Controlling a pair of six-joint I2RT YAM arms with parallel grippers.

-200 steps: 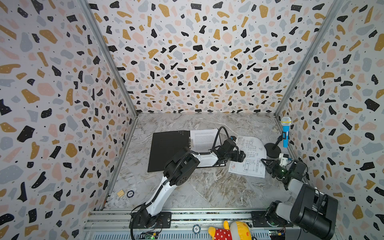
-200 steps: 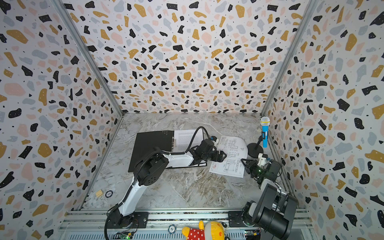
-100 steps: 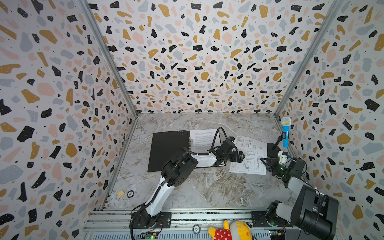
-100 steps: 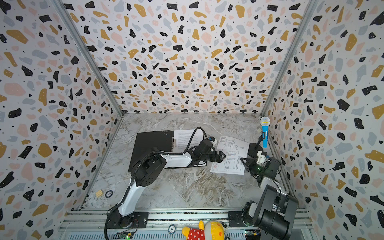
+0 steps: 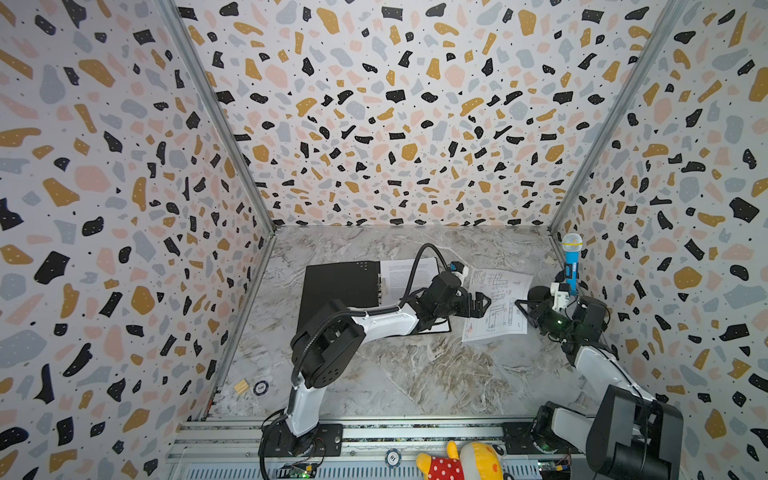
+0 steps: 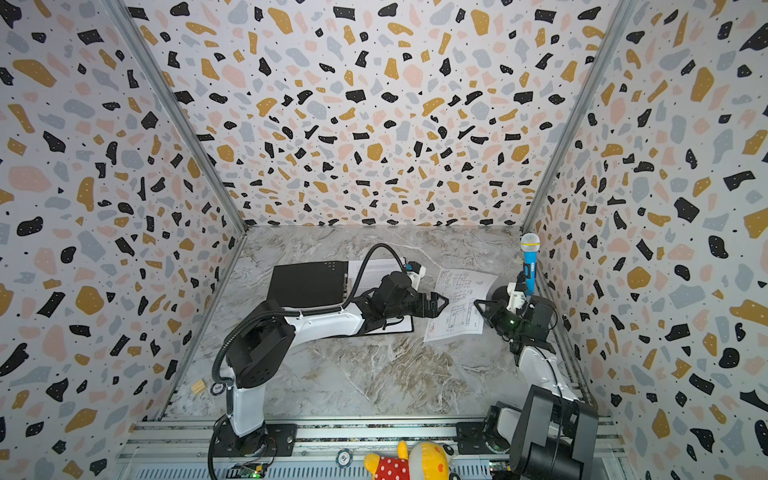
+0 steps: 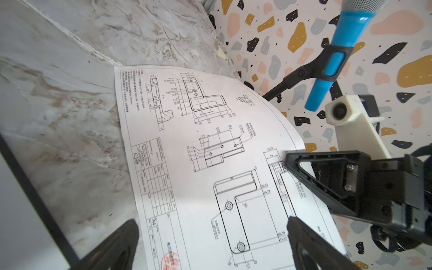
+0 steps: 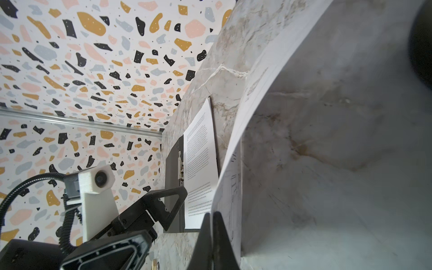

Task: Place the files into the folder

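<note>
The folder (image 5: 340,286) lies open on the table with its black inside up, and a printed text sheet (image 5: 405,274) rests on its right half. A file with line drawings (image 5: 498,303) lies to its right. In the right wrist view its right edge is lifted and curled. My right gripper (image 5: 519,305) is shut on that edge (image 8: 211,215). My left gripper (image 5: 484,301) hovers open over the drawing sheet's (image 7: 198,140) left part, with a finger (image 7: 127,236) on each side and nothing held.
A blue microphone (image 5: 571,266) on a black stand is by the right wall, just behind my right arm. A small wooden block (image 5: 240,386) and a round token (image 5: 260,387) lie at the front left. A plush toy (image 5: 461,461) sits on the front rail.
My right gripper has moved in to the drawing sheet's right edge and shut on it, lifting it. My left gripper has opened slightly wider and moved up.
</note>
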